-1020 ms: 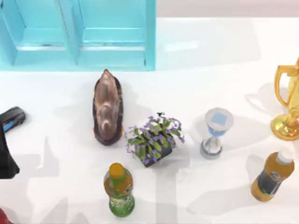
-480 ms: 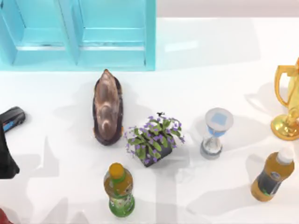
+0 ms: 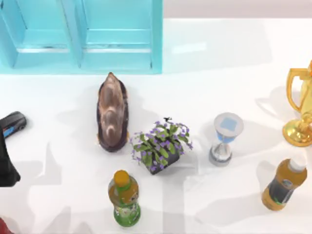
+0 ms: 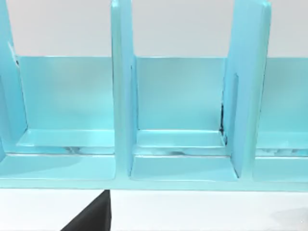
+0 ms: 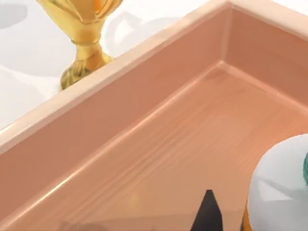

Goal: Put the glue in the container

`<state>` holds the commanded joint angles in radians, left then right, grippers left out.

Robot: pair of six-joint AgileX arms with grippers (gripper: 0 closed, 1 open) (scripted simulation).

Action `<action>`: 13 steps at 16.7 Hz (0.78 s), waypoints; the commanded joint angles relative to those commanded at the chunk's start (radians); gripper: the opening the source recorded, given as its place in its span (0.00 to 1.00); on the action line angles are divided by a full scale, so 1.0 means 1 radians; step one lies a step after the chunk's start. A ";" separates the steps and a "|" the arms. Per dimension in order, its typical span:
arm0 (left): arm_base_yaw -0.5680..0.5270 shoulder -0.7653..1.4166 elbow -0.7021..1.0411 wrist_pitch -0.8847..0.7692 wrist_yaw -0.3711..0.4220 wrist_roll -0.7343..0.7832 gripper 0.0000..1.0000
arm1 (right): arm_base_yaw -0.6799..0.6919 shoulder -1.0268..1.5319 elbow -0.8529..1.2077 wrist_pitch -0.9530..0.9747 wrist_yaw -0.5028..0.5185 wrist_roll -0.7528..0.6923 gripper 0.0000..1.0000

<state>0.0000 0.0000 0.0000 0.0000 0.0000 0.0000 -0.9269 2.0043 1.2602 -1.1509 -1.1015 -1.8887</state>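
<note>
Glue (image 5: 279, 185): white neck visible inside the wooden container (image 5: 144, 115), beside its wall. Right gripper: grasp cannot be told. Left arm (image 3: 7, 163): parked.

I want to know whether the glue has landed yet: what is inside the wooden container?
The right wrist view shows the container's bare wooden floor, with the glue's white neck over it at the frame edge. Whether the glue rests on the floor or hangs above it is cut off.

glue (image 5: 276, 187): cut off at frame edge | trophy (image 3: 300, 109): cropped at right edge
</note>
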 joint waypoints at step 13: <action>0.000 0.000 0.000 0.000 0.000 0.000 1.00 | 0.072 -0.013 -0.093 0.232 -0.026 0.156 0.15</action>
<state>0.0000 0.0000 0.0000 0.0000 0.0000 0.0000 -0.8548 1.9910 1.1668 -0.9186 -1.1272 -1.7331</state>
